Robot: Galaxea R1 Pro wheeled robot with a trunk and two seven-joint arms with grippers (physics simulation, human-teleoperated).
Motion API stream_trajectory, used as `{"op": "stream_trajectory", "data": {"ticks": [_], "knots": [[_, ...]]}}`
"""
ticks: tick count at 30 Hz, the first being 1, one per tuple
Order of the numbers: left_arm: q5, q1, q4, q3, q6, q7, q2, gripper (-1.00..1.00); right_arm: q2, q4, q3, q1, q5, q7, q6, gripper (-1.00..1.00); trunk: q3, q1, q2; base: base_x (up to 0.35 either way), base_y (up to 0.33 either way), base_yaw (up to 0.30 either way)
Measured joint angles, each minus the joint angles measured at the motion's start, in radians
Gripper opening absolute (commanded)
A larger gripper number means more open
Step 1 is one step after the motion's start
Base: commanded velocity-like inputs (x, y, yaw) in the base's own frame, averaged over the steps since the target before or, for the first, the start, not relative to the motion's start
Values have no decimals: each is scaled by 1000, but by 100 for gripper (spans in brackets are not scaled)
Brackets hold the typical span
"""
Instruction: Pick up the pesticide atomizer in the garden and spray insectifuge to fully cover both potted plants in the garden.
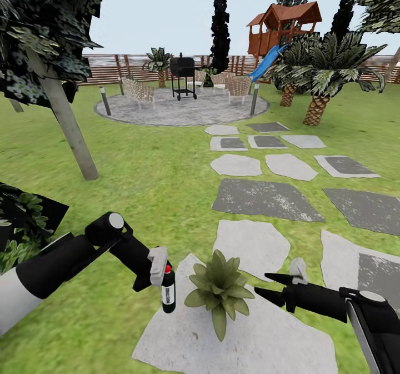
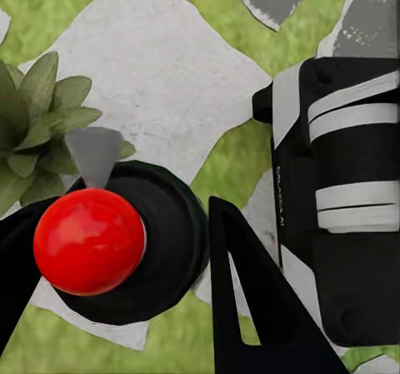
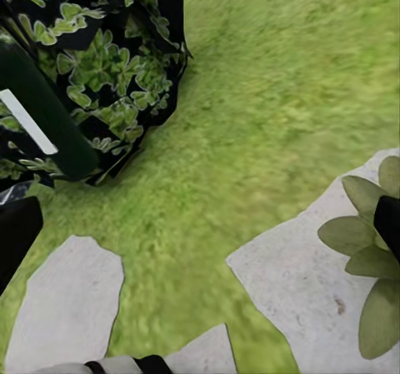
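In the lower centre of the head view, the left gripper (image 1: 157,272) is clamped around the pesticide atomizer (image 1: 168,291), which hangs upright just left of a potted plant (image 1: 220,288). The bottle's red collar and white label show, but the gripper covers most of its trigger head. The plant sits on a pale stepping stone (image 1: 261,340) near the bottom of the frame; its leaves hide the pot completely.

The left wrist view looks down on the atomizer (image 2: 112,241) from above: a red dome with a grey nozzle tip, ringed by the dark body, with a black finger (image 2: 250,299) pressed against its right side. The other finger is cut off at the lower left edge. The plant's leaves (image 2: 37,128) poke in at the left, partly out of frame.

The right gripper (image 1: 276,286) sits at the lower right of the head view, just right of the plant, its two dark fingers spread apart with nothing between them. In the right wrist view, the plant (image 3: 367,257) is cropped at the right edge, and the bottle's green body (image 3: 46,120) is at the upper left before a dark bush (image 3: 108,66).
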Motion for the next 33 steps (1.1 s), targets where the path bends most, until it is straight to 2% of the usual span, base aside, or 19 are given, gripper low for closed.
{"op": "stream_trajectory", "data": {"ticks": [1, 7, 13, 15, 16, 18, 20, 23, 29, 32, 33], "knots": [[0, -2, 0, -1, 2, -1, -5, -100, 0, 0, 0, 0, 0, 1, 0, -100, 0, 0, 0, 0, 0, 0], [0, -32, 1, -3, 7, -64, -15, -100, 1, 1, 0, 0, 0, 1, 0, -100, 0, 0, 0, 0, 0, 0], [1, -47, 24, -4, 12, -73, -26, -100, 5, 1, 2, 0, 0, 0, 0, -100, 0, 0, 0, 0, 0, 0], [0, -54, 71, -9, 12, -73, -54, -100, 7, 1, 4, 0, 0, 0, 0, -100, 0, 0, 0, 0, 0, 0], [-4, -63, 106, -21, 12, -72, -77, -100, 7, 1, 5, 0, 0, 0, 0, -100, 0, 0, 0, 0, 0, 0], [-15, -74, 141, -49, 12, -72, -106, -100, 8, 1, 6, 0, 0, 0, 0, -100, 0, 0, 0, 0, 0, 0], [-24, -82, 160, -73, 12, -72, -131, -100, 9, 1, 6, 0, 0, 0, 0, -100, 0, 0, 0, 0, 0, 0], [-30, -97, 171, -90, 15, -73, -158, -100, 12, 2, 8, 0, 0, 0, 4, -100, 0, 0, 0, 0, 0, 0], [-31, -101, 175, -101, 27, -73, -165, -100, 14, 2, 11, 0, 0, 0, 8, -100, 0, 0, 0, 0, 0, 0], [-30, -101, 183, -130, 30, -73, -165, -100, 15, 2, 43, 0, 0, -1, 8, -100, 0, 0, 0, 0, 0, 0], [-30, -101, 185, -139, 30, -73, -165, -100, 16, 2, 72, 0, 0, -3, 9, -100, 0, 0, 0, 0, 0, 0]]}}
